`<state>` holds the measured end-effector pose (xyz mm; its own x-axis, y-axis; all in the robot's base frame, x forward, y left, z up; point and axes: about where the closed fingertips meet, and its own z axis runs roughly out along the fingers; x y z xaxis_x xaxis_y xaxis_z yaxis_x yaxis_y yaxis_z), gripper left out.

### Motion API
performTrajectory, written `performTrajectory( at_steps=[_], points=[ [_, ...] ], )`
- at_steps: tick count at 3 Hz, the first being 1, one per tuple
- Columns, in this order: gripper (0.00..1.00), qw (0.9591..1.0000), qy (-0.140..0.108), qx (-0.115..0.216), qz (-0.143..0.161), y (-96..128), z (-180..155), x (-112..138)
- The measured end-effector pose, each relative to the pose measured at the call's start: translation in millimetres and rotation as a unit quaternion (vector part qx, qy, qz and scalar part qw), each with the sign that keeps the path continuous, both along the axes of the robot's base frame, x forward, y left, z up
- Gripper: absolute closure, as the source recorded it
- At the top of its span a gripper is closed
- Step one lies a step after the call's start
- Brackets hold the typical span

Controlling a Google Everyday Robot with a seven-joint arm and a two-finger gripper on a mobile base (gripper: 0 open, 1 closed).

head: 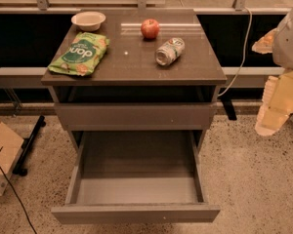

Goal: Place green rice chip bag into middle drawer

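The green rice chip bag [79,53] lies flat on the left side of the grey cabinet top [132,62]. The middle drawer [136,213] is pulled out below and holds nothing. The grey drawer front above it [136,115] is shut. My gripper [276,108] hangs at the far right edge of the view, off to the right of the cabinet and well away from the bag. It holds nothing that I can see.
On the cabinet top stand a white bowl [88,20] at the back left, a red apple [150,29] at the back middle and a silver-green can [170,51] lying on its side. A cardboard box [2,152] sits on the floor at the left. A cable [241,43] hangs at the right.
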<state>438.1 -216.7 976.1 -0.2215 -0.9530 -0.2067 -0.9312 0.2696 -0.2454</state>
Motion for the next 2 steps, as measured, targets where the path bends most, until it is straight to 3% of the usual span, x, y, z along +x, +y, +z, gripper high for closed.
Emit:
performTrajectory(
  at_steps=[1, 2],
  points=[
    [0.0, 1.0, -0.007, 0.005, 0.003, 3, 3, 1],
    [0.0, 0.9984, -0.025, 0.041, 0.029, 40, 4, 19]
  ],
)
